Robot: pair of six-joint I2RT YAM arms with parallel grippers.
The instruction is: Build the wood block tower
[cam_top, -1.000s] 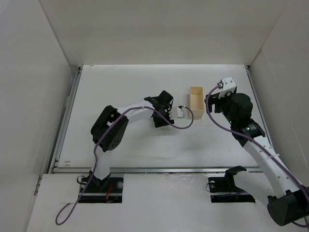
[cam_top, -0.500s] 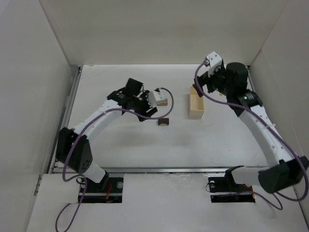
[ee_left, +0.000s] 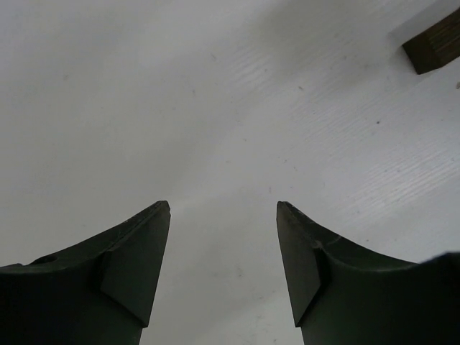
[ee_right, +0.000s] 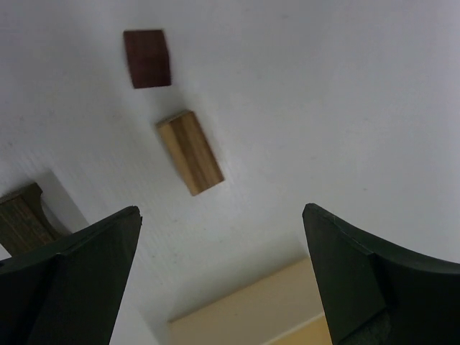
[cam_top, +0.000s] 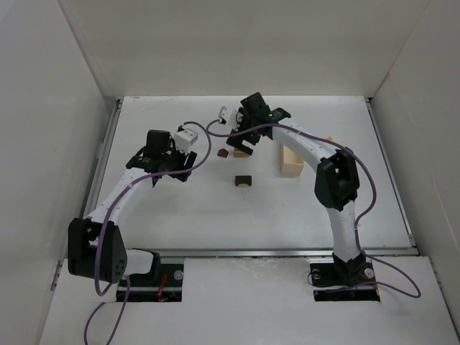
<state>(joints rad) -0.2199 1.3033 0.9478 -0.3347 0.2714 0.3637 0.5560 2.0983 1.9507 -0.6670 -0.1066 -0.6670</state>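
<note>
No stacked tower shows; the blocks lie apart on the table. A dark reddish-brown block and a tan block lie side by side. A dark brown arch block lies nearer the arms. My right gripper hovers open and empty just above the tan block. My left gripper is open and empty over bare table, left of the blocks. One brown block shows at the left wrist view's top right corner.
A pale cream box stands right of the blocks, under the right forearm. A tiny yellow bead lies right of the box. White walls enclose the table on three sides.
My right arm swung left across the box to the blocks. My left arm drew back to the left, away from the blocks. The reddish-brown block now shows beside the tan one.
</note>
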